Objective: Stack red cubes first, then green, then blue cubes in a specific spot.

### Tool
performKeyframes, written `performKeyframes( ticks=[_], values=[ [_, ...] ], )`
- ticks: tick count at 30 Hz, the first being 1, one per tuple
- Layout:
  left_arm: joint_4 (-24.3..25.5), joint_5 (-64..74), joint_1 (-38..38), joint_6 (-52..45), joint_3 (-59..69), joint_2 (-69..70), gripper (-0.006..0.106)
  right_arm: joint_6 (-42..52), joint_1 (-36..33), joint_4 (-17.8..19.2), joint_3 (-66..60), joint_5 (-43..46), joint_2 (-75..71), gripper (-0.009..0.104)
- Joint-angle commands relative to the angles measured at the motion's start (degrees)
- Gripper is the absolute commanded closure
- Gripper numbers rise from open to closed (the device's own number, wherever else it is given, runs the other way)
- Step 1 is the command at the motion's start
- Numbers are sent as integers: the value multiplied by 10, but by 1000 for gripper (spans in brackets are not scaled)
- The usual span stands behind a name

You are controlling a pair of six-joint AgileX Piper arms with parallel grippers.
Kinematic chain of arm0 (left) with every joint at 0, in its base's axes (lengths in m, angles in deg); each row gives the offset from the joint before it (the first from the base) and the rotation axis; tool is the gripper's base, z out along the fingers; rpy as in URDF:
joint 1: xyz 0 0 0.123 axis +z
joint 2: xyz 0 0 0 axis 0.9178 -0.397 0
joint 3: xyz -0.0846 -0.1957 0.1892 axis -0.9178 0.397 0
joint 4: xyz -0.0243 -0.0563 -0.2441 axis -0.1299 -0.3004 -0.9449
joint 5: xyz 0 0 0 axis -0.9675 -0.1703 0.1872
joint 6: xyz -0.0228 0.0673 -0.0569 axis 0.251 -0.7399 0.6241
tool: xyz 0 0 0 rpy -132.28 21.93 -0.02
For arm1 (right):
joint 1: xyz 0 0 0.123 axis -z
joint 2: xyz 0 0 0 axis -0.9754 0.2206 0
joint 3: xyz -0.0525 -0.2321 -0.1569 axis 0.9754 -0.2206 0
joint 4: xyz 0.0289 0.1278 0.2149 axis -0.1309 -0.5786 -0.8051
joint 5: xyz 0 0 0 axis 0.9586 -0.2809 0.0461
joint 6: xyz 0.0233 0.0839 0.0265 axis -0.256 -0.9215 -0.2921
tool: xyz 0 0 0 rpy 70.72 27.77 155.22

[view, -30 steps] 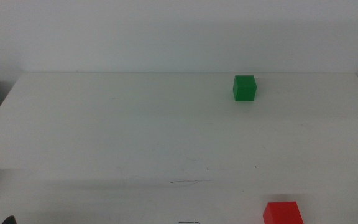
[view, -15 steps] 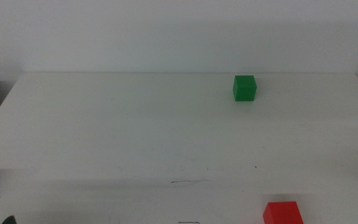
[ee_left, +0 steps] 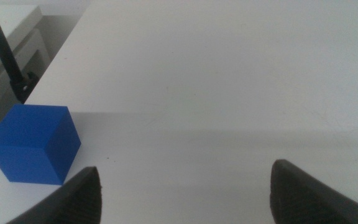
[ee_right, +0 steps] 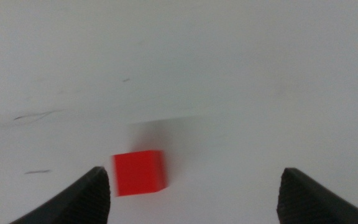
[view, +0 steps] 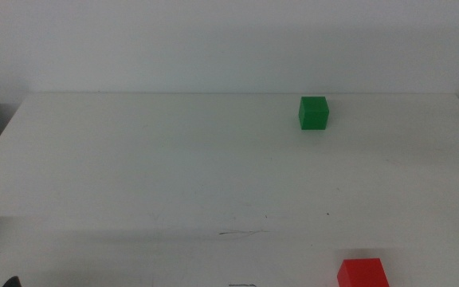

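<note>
Table, white and plain, is filling the middle view, bearing no readable writing. Grippers are near its front edge: the left gripper is waiting and the right gripper is moving, both holding their jaws apart, gripping nothing. Blue cube is sitting beside the left jaws at the table's left edge. Red cube is lying between the right jaws' reach, front right. Green cube is standing far back. Thin dark scratch is marking the spot near the front.

Bright, even light washes out the white counter; shadows are soft; the right wrist view is motion-blurred.
</note>
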State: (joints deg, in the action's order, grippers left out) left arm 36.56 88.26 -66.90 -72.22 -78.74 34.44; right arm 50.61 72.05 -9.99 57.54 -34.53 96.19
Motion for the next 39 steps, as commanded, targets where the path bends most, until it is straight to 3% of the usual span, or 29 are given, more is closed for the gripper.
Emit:
performKeyframes(
  ticks=[1, 4, 9, 14, 34, 39],
  values=[
    [-3, -45, -1, 5, -1, 15, 8, -58, -45, 5, 27, -29, 22, 1],
    [-4, -44, -1, 5, -1, 15, 8, -120, -120, 23, 28, -29, 58, 1],
    [-4, -44, -1, 5, -1, 15, 8, -147, -228, 63, 28, -27, 111, 1],
    [-4, -44, -1, 5, -1, 15, 8, -148, -298, 66, 28, -24, 177, 1],
    [-4, -44, -1, 5, -1, 15, 8, -218, -293, 55, -21, 80, 316, 1],
    [-4, -44, -1, 5, -1, 15, 8, -216, -293, 75, -33, 97, 331, 3]
  ],
)
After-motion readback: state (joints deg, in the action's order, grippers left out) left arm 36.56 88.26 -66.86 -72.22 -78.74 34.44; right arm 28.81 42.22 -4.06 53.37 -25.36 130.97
